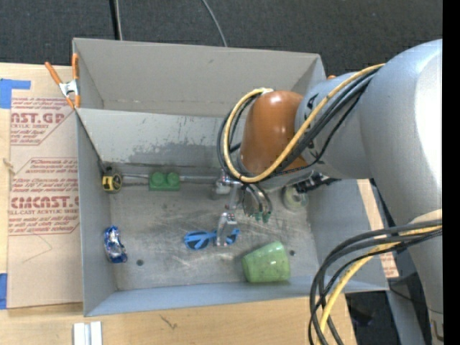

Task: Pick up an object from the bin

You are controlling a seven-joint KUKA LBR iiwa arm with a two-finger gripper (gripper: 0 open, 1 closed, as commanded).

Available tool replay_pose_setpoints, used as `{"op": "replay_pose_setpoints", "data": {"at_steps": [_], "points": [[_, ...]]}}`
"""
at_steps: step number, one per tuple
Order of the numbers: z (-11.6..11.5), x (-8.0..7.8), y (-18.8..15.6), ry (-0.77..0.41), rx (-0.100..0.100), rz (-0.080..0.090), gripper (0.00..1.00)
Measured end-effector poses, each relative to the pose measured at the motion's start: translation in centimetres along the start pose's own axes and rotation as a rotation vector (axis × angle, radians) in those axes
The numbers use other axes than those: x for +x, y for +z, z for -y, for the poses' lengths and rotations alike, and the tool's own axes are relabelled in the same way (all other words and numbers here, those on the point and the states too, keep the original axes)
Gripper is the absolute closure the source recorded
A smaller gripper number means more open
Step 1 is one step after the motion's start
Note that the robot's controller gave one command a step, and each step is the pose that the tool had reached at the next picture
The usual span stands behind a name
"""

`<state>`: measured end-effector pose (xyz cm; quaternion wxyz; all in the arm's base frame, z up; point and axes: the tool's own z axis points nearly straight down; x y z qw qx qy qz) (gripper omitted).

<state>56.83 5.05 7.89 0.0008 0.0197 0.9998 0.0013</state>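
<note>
Where the arm (374, 128) reaches in from the right, the hand (228, 228) sits low over the middle of the bin (92, 214), at the right end of a blue, glasses-shaped thing (195, 241) — touching it or just above, I cannot tell, nor whether the hand is wide or narrow. A green cup (266, 262) lies on its side to the near right; a green block (164, 181) sits by the far wall — well apart.
</note>
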Motion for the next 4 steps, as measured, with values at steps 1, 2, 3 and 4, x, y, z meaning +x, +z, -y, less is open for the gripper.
{"op": "replay_pose_setpoints", "data": {"at_steps": [1,2,3,4], "points": [[-2.6,0.7,0.4,0.142,0.002,0.013,0.0],[-2.9,0.7,0.2,0.141,-0.001,0.01,1.0],[-2.8,1.7,-10.2,0.145,0.0,0.006,1.0],[-3.2,0.7,-15.7,0.045,0.002,0.006,1.0]]}}
